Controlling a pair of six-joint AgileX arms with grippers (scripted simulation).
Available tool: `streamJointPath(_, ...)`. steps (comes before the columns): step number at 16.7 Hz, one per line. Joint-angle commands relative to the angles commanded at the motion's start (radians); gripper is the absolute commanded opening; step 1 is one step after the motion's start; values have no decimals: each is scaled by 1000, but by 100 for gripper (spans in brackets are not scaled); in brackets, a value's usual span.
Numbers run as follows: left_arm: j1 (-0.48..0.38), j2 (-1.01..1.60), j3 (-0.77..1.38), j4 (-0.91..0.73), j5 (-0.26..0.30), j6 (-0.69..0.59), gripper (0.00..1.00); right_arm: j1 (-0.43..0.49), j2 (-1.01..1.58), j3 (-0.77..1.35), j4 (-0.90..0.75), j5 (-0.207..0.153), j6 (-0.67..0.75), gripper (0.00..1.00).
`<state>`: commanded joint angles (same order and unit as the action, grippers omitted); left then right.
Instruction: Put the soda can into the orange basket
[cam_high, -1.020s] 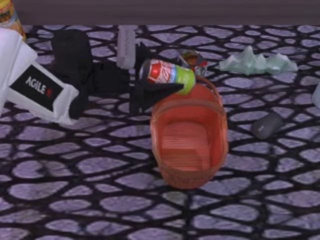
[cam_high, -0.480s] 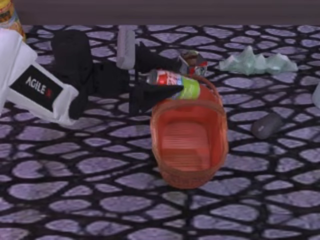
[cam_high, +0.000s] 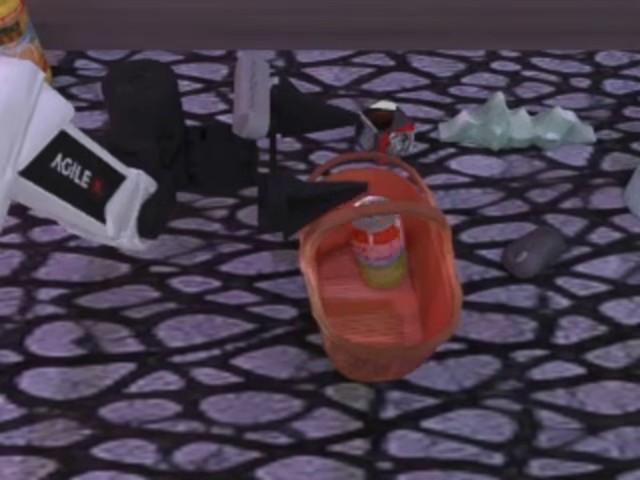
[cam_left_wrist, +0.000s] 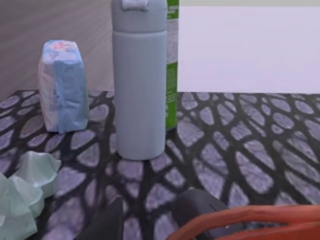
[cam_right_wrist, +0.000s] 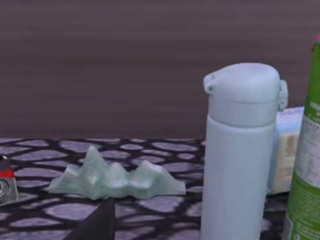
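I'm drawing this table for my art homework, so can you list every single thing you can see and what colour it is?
soda can: one, red-and-white with a green band, standing inside the basket.
orange basket: one, orange-red, middle of the table.
pale green jagged piece: one, far right of the table.
small red-and-silver thing: one, behind the basket.
dark grey lump: one, right of the basket.
pale blue flask: one, upright.
green-labelled bottle: one, behind the flask.
blue-and-white packet: one, near the flask.
yellow-orange labelled bottle: one, far left corner.
table: purple stone pattern.
left end effector: black, open, at the basket's far rim.
right arm: not seen from above.
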<state>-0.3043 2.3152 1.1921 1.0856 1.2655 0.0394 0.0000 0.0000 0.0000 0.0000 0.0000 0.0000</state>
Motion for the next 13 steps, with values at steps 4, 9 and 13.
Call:
streamJointPath(4,-4,-1,0,0,-1,0,100,0,0,0,0,0,0,100)
streamJointPath(9,26,-141,-90,-96,-101,-35,100,68,154,152,-128,-11,-87,100)
streamJointPath(13,81,-421,-241,-252,-273,-80,100,166,458,455,-344,-14,-231,100)
